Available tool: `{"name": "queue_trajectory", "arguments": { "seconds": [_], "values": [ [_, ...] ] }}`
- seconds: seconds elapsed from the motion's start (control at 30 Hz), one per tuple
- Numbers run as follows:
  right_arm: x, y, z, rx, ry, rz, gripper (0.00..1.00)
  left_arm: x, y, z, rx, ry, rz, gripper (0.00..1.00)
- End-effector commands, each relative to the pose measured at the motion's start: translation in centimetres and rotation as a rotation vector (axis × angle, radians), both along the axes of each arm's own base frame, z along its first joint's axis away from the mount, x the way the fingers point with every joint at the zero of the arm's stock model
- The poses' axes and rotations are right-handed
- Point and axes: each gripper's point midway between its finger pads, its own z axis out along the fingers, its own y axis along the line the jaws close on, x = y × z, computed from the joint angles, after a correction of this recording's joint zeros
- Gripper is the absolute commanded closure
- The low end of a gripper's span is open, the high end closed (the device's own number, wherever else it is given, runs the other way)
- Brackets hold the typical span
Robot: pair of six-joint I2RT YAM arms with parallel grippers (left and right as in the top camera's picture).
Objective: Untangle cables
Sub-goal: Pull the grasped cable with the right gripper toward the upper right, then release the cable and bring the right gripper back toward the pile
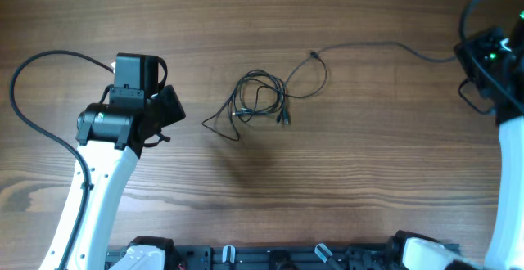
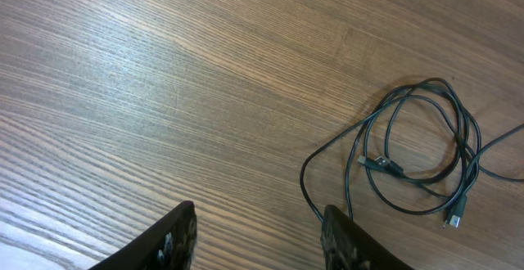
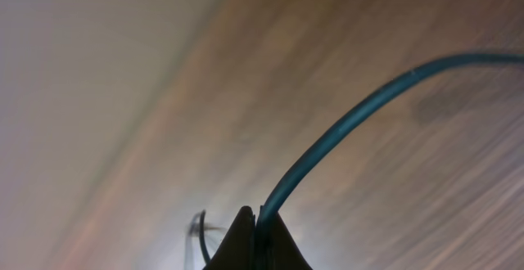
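Note:
The cables (image 1: 264,98) are thin black cords looped in a loose tangle at the table's middle, with small plugs showing. One cord (image 1: 385,46) runs from the tangle to the far right, into my right gripper (image 1: 463,58). In the right wrist view that gripper (image 3: 257,218) is shut on this cord (image 3: 352,119), which arcs up and to the right. My left gripper (image 1: 170,106) is open and empty, just left of the tangle. In the left wrist view its fingers (image 2: 258,227) are spread over bare wood, and the tangle (image 2: 417,143) lies up and to the right, one loop passing close to the right finger.
The wooden table (image 1: 368,180) fills the overhead view. Thick black arm cables curve at the far left (image 1: 33,98) and top right (image 1: 475,8). The arm bases sit along the front edge (image 1: 278,258).

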Motion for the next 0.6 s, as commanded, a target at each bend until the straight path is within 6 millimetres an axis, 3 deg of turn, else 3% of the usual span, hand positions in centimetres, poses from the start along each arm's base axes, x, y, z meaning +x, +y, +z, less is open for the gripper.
{"name": "queue_trajectory", "arguments": {
  "seconds": [0.0, 0.1, 0.23, 0.3, 0.33, 0.37, 0.43, 0.57],
  "values": [
    [0.6, -1.8, -3.3, -0.147, 0.152, 0.07, 0.95, 0.1, 0.4, 0.1, 0.018, -0.004, -0.002, 0.49],
    [1.1, -1.8, -4.8, -0.133, 0.188, 0.075, 0.92, 0.0, 0.4, 0.1, 0.018, 0.0, -0.002, 0.49],
    [1.5, -0.3, -5.5, -0.065, 0.185, 0.137, 0.43, -0.1, 0.4, 0.0, 0.018, 0.004, -0.002, 0.49],
    [1.9, 1.4, -5.4, -0.014, 0.164, 0.226, 0.3, -0.1, 0.4, 0.0, 0.019, 0.003, -0.002, 0.49],
    [2.1, 2.3, -5.4, 0.001, 0.152, 0.279, 0.27, -0.1, 0.4, 0.0, 0.018, 0.004, -0.002, 0.49],
    [2.4, 5.0, -5.0, 0.061, 0.111, 0.427, 0.25, -0.1, 0.4, 0.0, 0.019, 0.004, -0.002, 0.49],
    [2.6, 7.8, -4.4, 0.091, 0.065, 0.58, 0.25, -0.1, 0.4, 0.0, 0.018, 0.004, -0.002, 0.49],
    [2.6, 11.2, -4.5, 0.069, 0.054, 0.741, 0.26, -0.1, 0.4, 0.1, 0.016, 0.003, 0.002, 0.49]
  ]
}}
